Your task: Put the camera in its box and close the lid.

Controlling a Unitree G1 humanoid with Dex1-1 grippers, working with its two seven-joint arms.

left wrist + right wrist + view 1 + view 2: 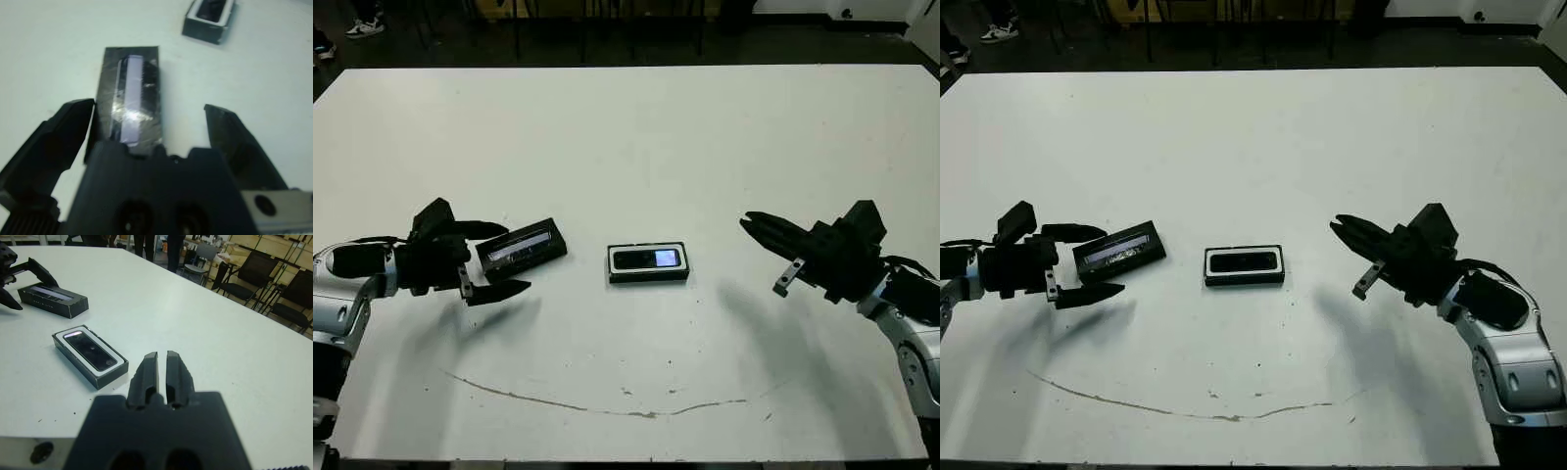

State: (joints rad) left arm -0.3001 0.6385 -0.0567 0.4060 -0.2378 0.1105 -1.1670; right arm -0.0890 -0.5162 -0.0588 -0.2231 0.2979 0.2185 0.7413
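The box (648, 277), a shallow black tray with a white lining, lies at the table's middle. The black camera (646, 258) rests inside it, its pale window facing up; both also show in the right wrist view, box (113, 373) and camera (92, 350). To the box's left lies the black lid (521, 247) with its silvery stripe, flat on the table. My left gripper (515, 257) is open, one finger on each side of the lid (129, 98), not clamped. My right gripper (751, 224) hovers right of the box, shut and holding nothing.
A thin brownish scratch line (607, 409) runs across the table near the front edge. Black chairs (254, 274) and a person's legs (173, 252) stand beyond the far side of the table. Bare white tabletop surrounds the box.
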